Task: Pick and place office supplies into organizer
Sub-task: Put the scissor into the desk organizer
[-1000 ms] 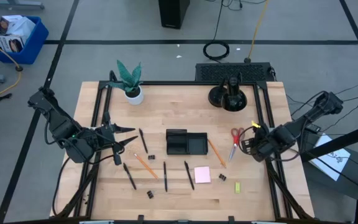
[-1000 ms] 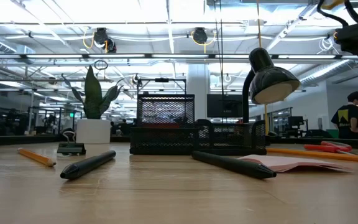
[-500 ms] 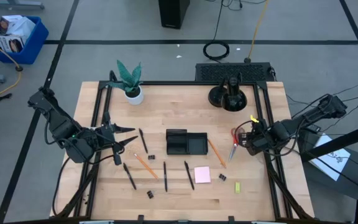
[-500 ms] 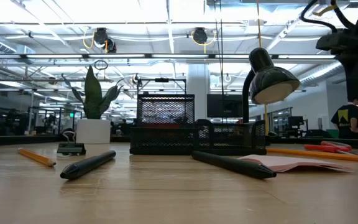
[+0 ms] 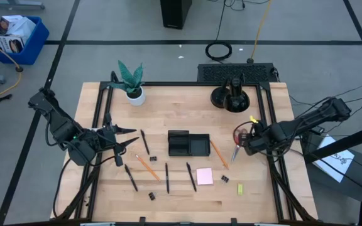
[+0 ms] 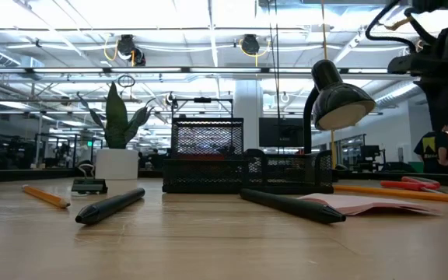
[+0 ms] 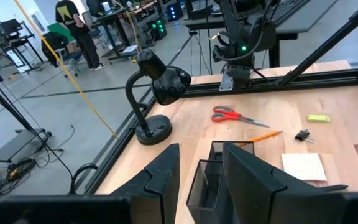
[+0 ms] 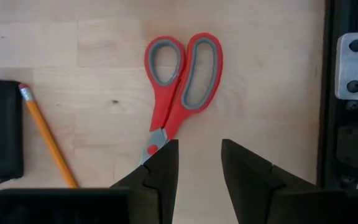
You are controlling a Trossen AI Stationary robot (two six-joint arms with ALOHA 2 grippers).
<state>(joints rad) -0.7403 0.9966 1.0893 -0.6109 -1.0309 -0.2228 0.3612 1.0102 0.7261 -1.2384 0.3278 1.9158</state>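
The red-handled scissors [image 5: 237,142] [image 8: 180,81] lie flat near the table's right edge, right of the black organizer [image 5: 188,144]. My right gripper [image 5: 244,142] [image 8: 199,163] hovers open over them, pointing down. Its fingers stand beside the blade end, which passes behind one finger. Black pens [image 5: 166,177], orange pencils [image 5: 148,167] [image 8: 45,137], a pink sticky pad [image 5: 204,176], binder clips [image 5: 224,179] and a yellow-green piece [image 5: 240,189] lie loose on the table. My left gripper [image 5: 132,137] [image 7: 201,168] waits open, left of the organizer.
A potted plant [image 5: 131,81] stands at the far left. A black desk lamp [image 5: 231,95] [image 6: 329,97] stands on its round base at the far right. The black frame rail [image 8: 353,112] runs close beside the scissors. Bare wood lies between the organizer and the far edge.
My right gripper has moved slightly toward the table's far edge. It has stayed open. The left arm and the supplies have kept still.
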